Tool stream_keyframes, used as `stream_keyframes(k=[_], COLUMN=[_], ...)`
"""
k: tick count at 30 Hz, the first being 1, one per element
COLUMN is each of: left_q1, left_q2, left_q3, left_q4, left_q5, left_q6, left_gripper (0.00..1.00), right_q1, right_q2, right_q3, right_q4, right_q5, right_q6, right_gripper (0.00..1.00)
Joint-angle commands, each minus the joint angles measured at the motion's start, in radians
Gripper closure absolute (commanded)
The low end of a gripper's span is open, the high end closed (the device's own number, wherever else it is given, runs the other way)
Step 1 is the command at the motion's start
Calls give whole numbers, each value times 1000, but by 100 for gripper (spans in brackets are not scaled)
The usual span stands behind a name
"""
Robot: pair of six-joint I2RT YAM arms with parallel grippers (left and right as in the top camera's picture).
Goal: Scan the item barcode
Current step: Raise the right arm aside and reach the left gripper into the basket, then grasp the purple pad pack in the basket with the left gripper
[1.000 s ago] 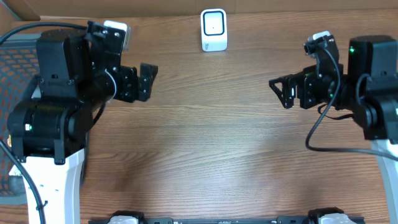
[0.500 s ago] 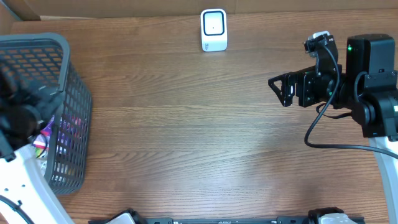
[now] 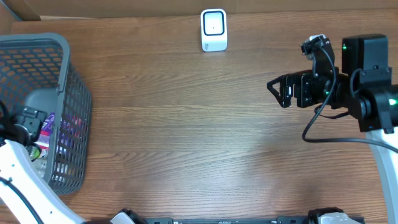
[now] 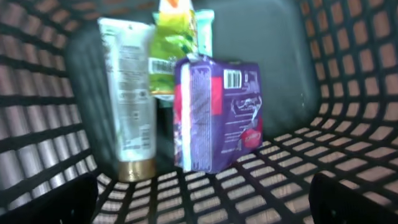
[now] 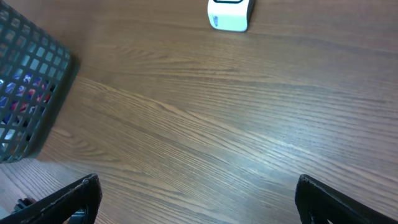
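The goods to be scanned lie inside the grey mesh basket (image 3: 69,59) at the left edge of the table (image 3: 186,137). The left wrist view looks into it. A purple packet (image 4: 217,112) stands nearest the camera with a barcode on its upper face. A white tube (image 4: 130,106) lies just beside it on the left, and a green packet (image 4: 174,56) is tucked behind both. Which of them is meant cannot be told, though the purple packet is the readiest pick.

The left gripper (image 4: 208,202) hangs inside the basket, in front of these items. Its jaws are spread wide, with the fingertips showing only at the lower corners of its view, and nothing is held between them. The right gripper (image 3: 278,93) hovers over the right side of the table, pointing left, with its jaws likewise fully apart and empty. The white scanner (image 3: 213,29) stands at the far edge of the table, near the middle and well apart from both arms.

The step in hand appears to be the reach into the basket for an item, and nothing has been picked yet. The next move probably calls for bringing the left jaws down around the purple packet, closing across its narrow sides and lifting it clear of the tube and the basket wall. The packet must then be turned so its barcode faces the scanner.
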Motion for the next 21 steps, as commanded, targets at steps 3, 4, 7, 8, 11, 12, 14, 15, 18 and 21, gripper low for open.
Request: stream_keyframes(k=[3,4,7,8,11,12,14,15,18,21], left_q1=[5,5,8,8,6,5,5,5,4,4], left_q2=[48,61,92,106,149,163,190,200,217,225], left_q3=[-142,-169,-235,-253,-274,-275,-275,-275,-275,-275], left_q4=[55,75,137,162,222,240,278,291,306,319], left_q5=[43,43,43,43,64,74,102,115,114,112], left_q6=[51,51,36,36,37,38,60,66,67,67], left_gripper=[0,0,0,0,4,6,18,26,52,56], right_q1=[4,4,4,4,4,4,4,4,4,4], right_q2=[6,6,6,6,6,6,6,6,6,6], right_q3=[21,21,21,21,21,21,21,21,21,21], right_q4=[2,2,2,1,2,2,2,2,2,3], right_q5=[-11,-6,-4,-5,-4,-5,-4,-4,-4,-4], right_q6=[0,0,0,0,0,0,0,0,0,0], right_gripper=[0,0,0,0,0,0,0,0,0,0])
